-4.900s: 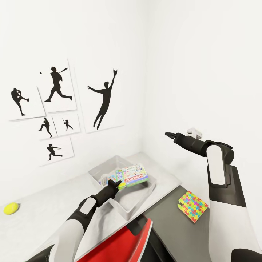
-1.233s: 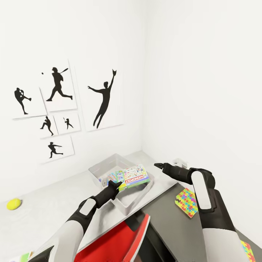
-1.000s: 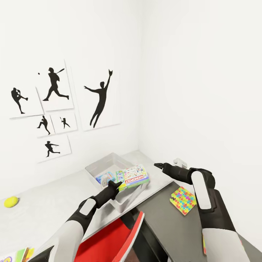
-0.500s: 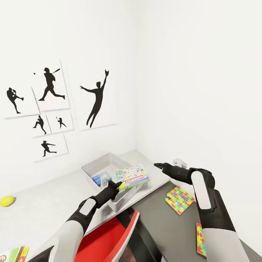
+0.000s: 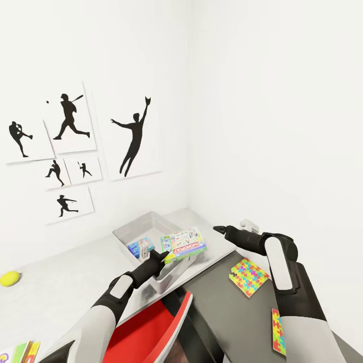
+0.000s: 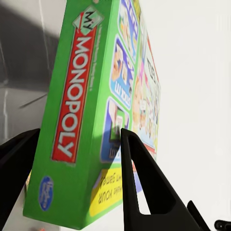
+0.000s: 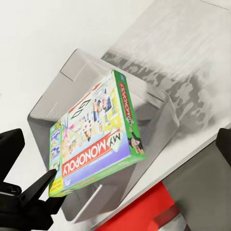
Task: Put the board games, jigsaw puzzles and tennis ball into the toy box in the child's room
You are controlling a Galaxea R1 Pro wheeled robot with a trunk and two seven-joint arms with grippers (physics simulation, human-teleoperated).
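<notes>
The left gripper (image 5: 162,256) is gripping the Monopoly box (image 5: 187,243) by its near corner; in the left wrist view the two black fingers (image 6: 137,183) are pressing on both faces of the box (image 6: 91,110), so the gripper is closed on it. The box is hanging above the near right part of the toy box (image 5: 132,233), not yet resting inside. The step in hand seems to be the placing of this board game into the bin. The next move probably needs the arm to carry the box a little more over the middle, to lower it flat, and then to open the fingers; otherwise the box may catch on the sloping wall. A smaller blue game (image 5: 140,247) is already lying inside the bin.

The right gripper (image 5: 218,229) is hovering near the right edge of the pale table (image 5: 75,272), holding nothing; how wide its fingers stand cannot be told. In the right wrist view the Monopoly box (image 7: 91,139) is floating over the bin (image 7: 62,96).

One jigsaw puzzle (image 5: 248,277) is lying on the lower dark section (image 5: 232,312), and a second one (image 5: 278,331) is lying nearer to the front edge. The tennis ball (image 5: 10,278) is sitting at the far left of the table, well apart from the bin. A colourful box (image 5: 21,352) is showing at the near left corner.
</notes>
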